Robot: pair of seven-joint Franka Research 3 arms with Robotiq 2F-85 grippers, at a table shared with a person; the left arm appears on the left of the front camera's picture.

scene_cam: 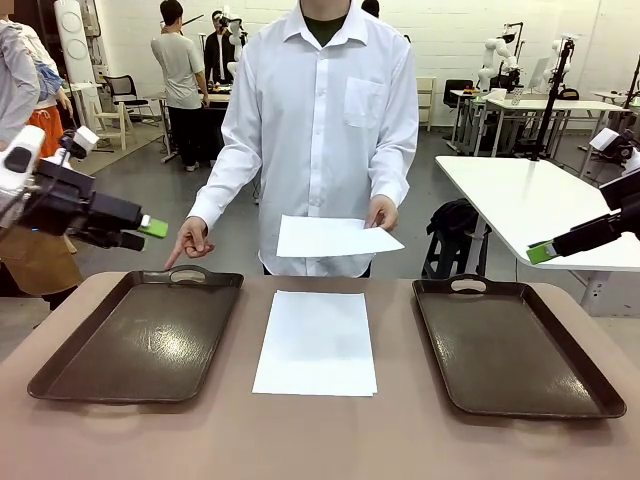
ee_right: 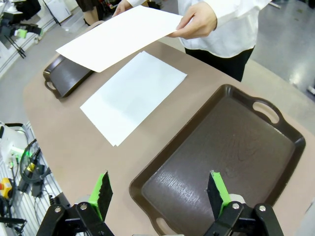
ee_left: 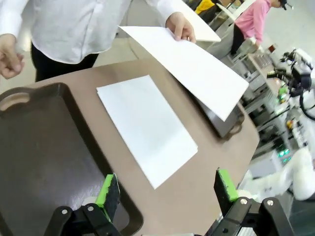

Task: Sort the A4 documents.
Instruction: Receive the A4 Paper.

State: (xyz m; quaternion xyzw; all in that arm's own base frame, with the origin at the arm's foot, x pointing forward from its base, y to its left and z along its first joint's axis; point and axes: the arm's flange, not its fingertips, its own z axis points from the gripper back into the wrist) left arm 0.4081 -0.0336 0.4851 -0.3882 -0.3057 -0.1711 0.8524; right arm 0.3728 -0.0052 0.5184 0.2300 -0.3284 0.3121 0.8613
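On the worktop (scene_cam: 320,440), between the left tray (scene_cam: 140,340) and right tray (scene_cam: 510,345), a small stack of A4 sheets (scene_cam: 317,342) lies flat, long axis near-to-far. A person's hand (scene_cam: 381,212) holds another sheet (scene_cam: 330,236) up beyond its far end. The left end effector (scene_cam: 148,233) and right end effector (scene_cam: 540,252) hover wide open, empty, about equally far off.

Worktop (scene_cam: 320,440): plain taupe.
Tray at left of frame (scene_cam: 140,335): dark brown, slight sheen.
Tray at right of frame (scene_cam: 510,345): dark brown.
A4 documents at centre (scene_cam: 317,342): plain white.
A4 document in upper centre (scene_cam: 335,236): plain white.
Person's shirt (scene_cam: 320,120): white.
Black with green pads: left gripper (ee_left: 166,189), right gripper (ee_right: 159,191).
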